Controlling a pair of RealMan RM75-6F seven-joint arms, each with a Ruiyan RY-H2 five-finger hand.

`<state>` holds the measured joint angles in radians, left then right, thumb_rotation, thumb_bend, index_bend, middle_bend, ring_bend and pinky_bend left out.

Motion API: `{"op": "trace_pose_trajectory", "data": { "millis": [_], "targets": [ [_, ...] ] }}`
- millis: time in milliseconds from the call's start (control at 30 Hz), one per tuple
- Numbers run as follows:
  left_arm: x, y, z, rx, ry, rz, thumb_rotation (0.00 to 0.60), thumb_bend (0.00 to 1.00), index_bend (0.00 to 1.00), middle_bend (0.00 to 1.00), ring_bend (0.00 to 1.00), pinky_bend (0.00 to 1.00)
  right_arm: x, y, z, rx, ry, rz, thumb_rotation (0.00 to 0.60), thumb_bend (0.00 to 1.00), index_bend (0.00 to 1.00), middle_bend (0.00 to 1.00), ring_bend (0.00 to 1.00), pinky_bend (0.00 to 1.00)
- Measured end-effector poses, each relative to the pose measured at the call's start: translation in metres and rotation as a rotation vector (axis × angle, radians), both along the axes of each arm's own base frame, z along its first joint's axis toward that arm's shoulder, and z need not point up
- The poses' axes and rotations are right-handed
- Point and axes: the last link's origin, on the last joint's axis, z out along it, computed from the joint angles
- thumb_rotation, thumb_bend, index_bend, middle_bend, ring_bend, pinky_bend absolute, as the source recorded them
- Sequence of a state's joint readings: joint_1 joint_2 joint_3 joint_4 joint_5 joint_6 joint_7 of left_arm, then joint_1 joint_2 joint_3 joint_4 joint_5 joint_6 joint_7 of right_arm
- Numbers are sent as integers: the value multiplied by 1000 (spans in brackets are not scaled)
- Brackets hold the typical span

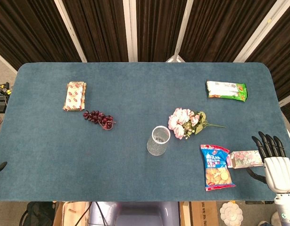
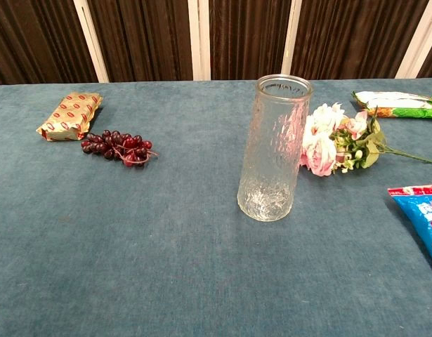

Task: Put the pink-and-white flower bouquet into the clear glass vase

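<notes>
- We see the blue table (image 1: 88,160) stretching far out past the fingers (image 1: 267,143) of our right hand (image 1: 277,165); those fingers lie straight, close together, holding nothing.
- The blue snack bag (image 1: 215,167) lies just beside the thumb side; its writing is too small to read.
- The clear glass vase (image 1: 158,140) stands upright, well beyond the bag, away from the fingers.
- The pink-and-white flower bouquet (image 1: 186,123) lies on the table just beside the vase, ahead of the fingertips.
- The green-and-white packet (image 1: 226,90) rests far ahead.
- The red-and-tan packet (image 1: 75,96) and the grapes (image 1: 98,117) sit farthest off.
- A floral box (image 1: 244,158) lies lower than the fingers.
- Our left hand is almost out of sight.
</notes>
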<state>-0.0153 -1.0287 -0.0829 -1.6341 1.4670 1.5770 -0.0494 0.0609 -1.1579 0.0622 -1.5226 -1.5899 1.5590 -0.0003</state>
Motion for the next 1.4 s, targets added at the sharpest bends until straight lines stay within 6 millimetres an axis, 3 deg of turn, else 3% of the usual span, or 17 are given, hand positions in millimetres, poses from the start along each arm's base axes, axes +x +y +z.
{"op": "trace_pose_trajectory", "data": {
  "millis": [833, 1067, 1400],
  "targets": [
    [-2, -4, 10, 46, -32, -17, 600, 188, 88, 0, 0, 0, 14, 1, -13, 77, -92, -27, 600, 54, 111, 33, 46, 0],
    [0, -3, 6, 35, -21, -19, 600, 189, 88, 0, 0, 0, 27, -22, -18, 133, -87, -37, 600, 41, 111, 33, 46, 0],
    [-1, -2, 7, 50, -24, -10, 600, 188, 88, 0, 0, 0, 49, -80, -35, 203, -40, -113, 600, 40, 111, 33, 46, 0]
  ]
}}
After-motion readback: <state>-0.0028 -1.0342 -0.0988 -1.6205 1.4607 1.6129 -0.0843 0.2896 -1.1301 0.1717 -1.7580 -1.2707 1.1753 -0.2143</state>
